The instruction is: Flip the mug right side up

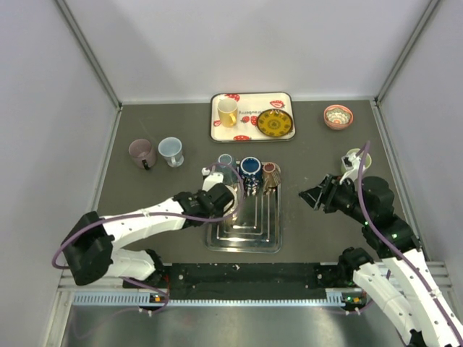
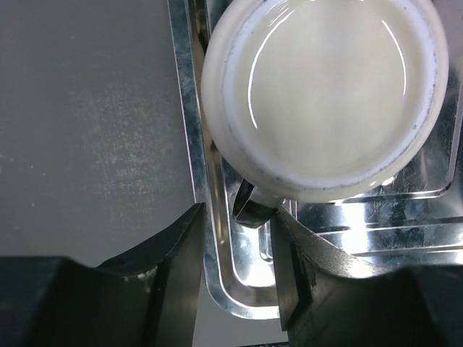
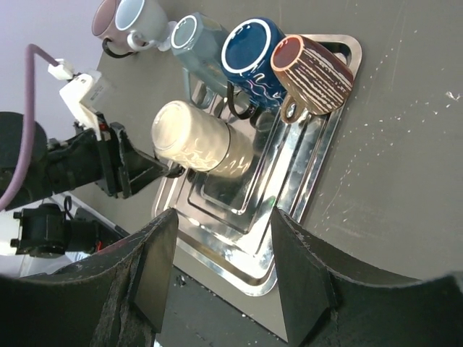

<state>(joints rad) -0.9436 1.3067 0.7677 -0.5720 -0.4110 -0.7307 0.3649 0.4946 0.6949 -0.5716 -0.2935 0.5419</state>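
Grey tabletop ran under the whole scene, closed in by pale walls. The left gripper hung over the near-left corner of the steel tray. Its jaws were parted and stood one on each side of the handle of the cream mug. The right-hand finger lay just beside the handle or touching it, and the left one stood clear, so nothing looked clamped now.

The mug stood mouth down on the tray, its base facing up into the left wrist camera and its long axis upright. Its handle stuck out toward the left arm, straight into the gap between the fingers. The fingers were opening to let go of the handle, with the mug still mouth down.

Farther back on the tray were a grey-blue mug, a blue mug and a brown striped mug, close behind the cream one. The right gripper stood part open and empty, well off to the right of the tray.
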